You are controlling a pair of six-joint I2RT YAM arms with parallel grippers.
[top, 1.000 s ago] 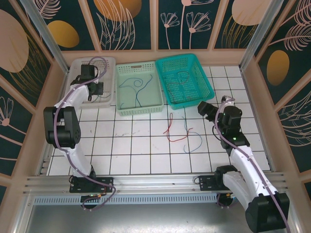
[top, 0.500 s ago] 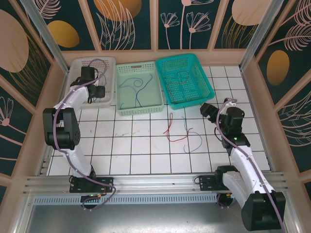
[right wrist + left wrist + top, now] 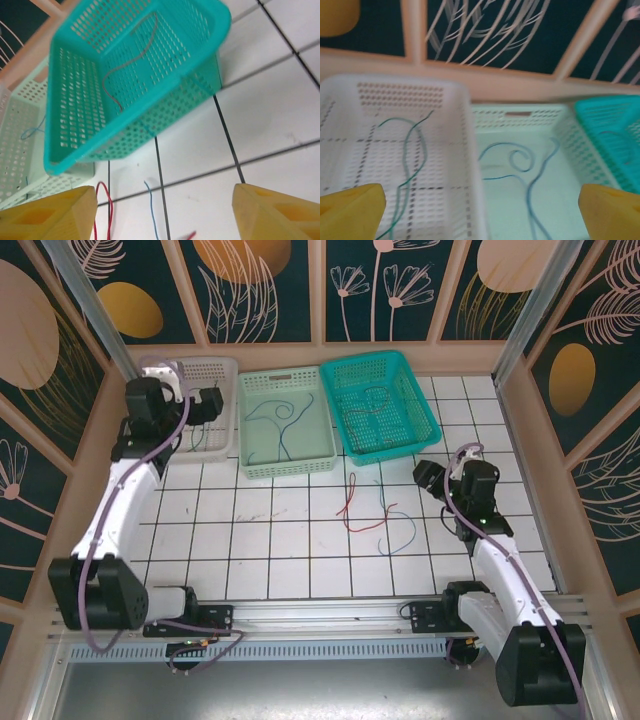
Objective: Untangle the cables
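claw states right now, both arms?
Left claw: open, holding nothing.
Right claw: open, holding nothing.

The left arm stretches to the far left corner, left hand [image 3: 207,405] spread wide. The right arm leans inward at right, right hand [image 3: 428,478] fingers parted.

The left pincer [image 3: 208,405], shut and lowered inside the white perforated plastic basket [image 3: 190,363] a second ago, is now hanging above it with its jaws spread wide. Its arm is unfolding and swinging up toward the basket's left rim. The right pincer [image 3: 429,478], well to the right of the basket, is narrowing slightly and drifting a little farther from it.
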